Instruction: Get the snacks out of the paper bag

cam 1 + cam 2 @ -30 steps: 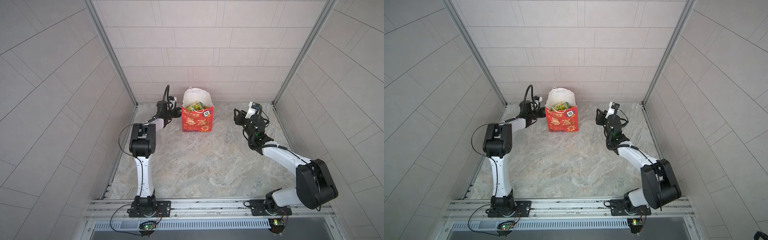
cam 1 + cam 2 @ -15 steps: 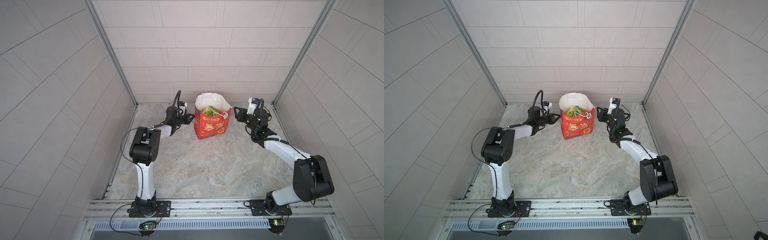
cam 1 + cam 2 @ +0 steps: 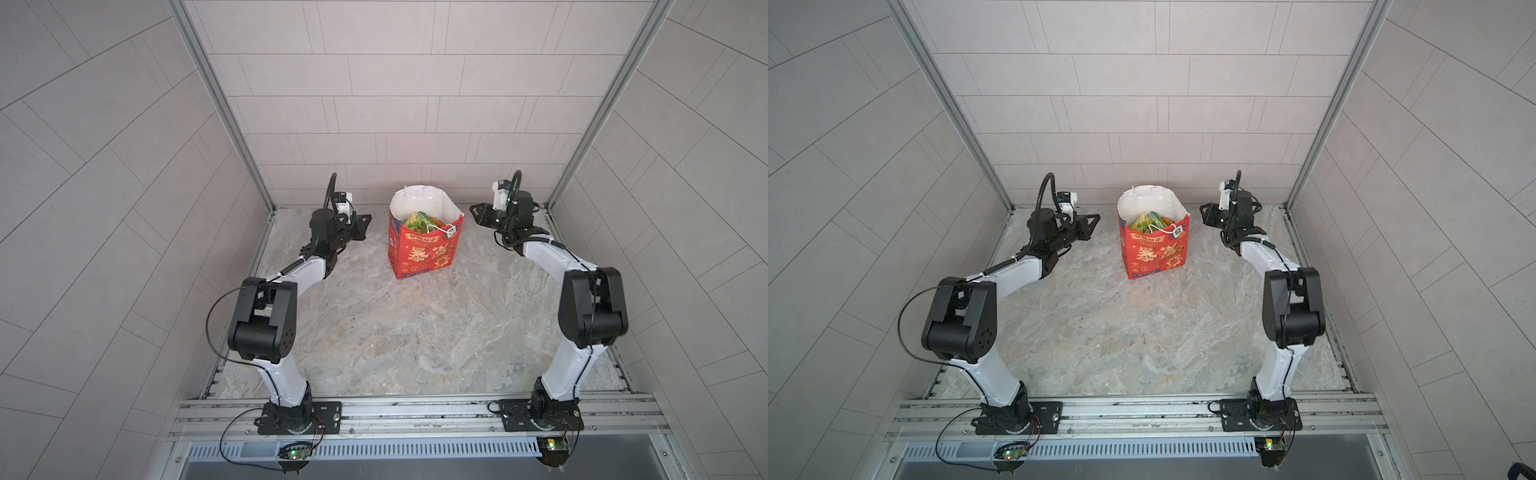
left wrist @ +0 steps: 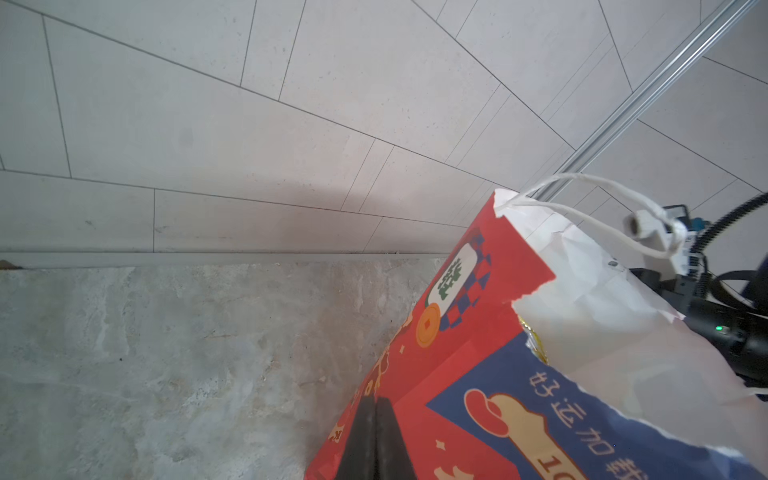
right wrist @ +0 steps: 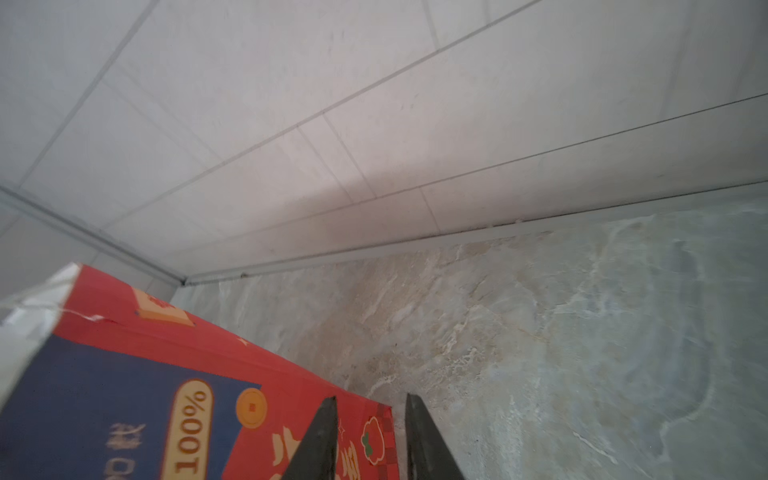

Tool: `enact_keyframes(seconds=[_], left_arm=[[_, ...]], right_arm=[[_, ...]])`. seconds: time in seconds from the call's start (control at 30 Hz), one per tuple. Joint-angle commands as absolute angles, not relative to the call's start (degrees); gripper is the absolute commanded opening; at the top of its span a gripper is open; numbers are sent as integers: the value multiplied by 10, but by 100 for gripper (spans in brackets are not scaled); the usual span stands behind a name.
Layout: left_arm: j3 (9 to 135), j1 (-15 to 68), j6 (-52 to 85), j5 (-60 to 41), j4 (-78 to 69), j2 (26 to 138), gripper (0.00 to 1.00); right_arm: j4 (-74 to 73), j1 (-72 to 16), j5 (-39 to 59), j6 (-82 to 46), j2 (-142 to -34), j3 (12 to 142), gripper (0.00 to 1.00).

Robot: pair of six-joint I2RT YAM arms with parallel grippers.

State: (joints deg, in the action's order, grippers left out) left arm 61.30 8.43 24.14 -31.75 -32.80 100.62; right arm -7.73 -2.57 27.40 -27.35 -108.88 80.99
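The red paper bag (image 3: 422,249) (image 3: 1152,255) stands upright and open near the back wall, with its white inside showing. Yellow, green and orange snacks (image 3: 420,220) (image 3: 1149,220) lie in its mouth. My left gripper (image 3: 369,217) (image 3: 1098,216) is shut and empty, a short way left of the bag. In the left wrist view it (image 4: 376,400) points at the bag's red and navy side (image 4: 457,374). My right gripper (image 3: 472,208) (image 3: 1201,207) hovers just right of the bag's top edge without touching it. In the right wrist view it (image 5: 371,399) is open and empty, with the bag's corner (image 5: 249,374) behind it.
The tiled back wall (image 3: 395,124) rises right behind the bag. Aluminium corner posts (image 3: 266,199) (image 3: 552,199) flank the marble floor (image 3: 415,332). A white cord handle with a small tag (image 3: 449,229) hangs over the bag's front rim.
The bag has slid right from near the left gripper to the middle of the back. The left gripper followed it, then drew back a little. The right gripper stayed close to where it was.
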Motion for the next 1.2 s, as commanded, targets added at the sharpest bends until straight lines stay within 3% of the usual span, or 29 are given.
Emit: enact_keyframes(seconds=[0.0,0.13,0.27,0.3,0.37,0.47,0.53,0.63,0.7,0.87,0.93,1.0,1.07,1.1,1.17], left_arm=[[603,83,281,-290,-349,1006,0],[619,80,257,-274,-311,1009,2],[632,79,240,-256,-277,1006,16],[637,78,239,-246,-263,1005,27],[661,76,233,-216,-194,998,37],[702,76,215,-167,-80,984,41],[710,76,211,-154,-58,969,67],[707,72,222,-154,-60,948,72],[689,69,237,-154,-104,937,99],[626,26,306,-257,-292,936,100],[674,11,314,-318,-241,969,100],[779,26,231,-254,3,988,100],[852,70,114,-124,170,993,100],[859,86,97,-62,194,989,100],[828,87,120,-64,141,974,98]], right_arm=[[-17,-35,334,-257,-1139,827,27],[-58,-44,352,-270,-1158,808,28],[-94,-53,358,-286,-1152,768,29],[-97,-57,352,-291,-1147,756,29],[-118,-64,347,-295,-1136,723,29],[-140,-75,329,-304,-1113,674,29],[-179,-82,324,-323,-1089,628,29],[-229,-93,313,-343,-1059,570,30],[-267,-97,322,-348,-1045,540,30],[-307,-108,320,-355,-1037,508,29],[-285,-103,291,-356,-1027,508,29],[-266,-93,271,-359,-1007,513,29],[-227,-81,241,-356,-987,526,29],[-205,-76,219,-356,-981,534,29],[-176,-68,202,-359,-987,558,31]])
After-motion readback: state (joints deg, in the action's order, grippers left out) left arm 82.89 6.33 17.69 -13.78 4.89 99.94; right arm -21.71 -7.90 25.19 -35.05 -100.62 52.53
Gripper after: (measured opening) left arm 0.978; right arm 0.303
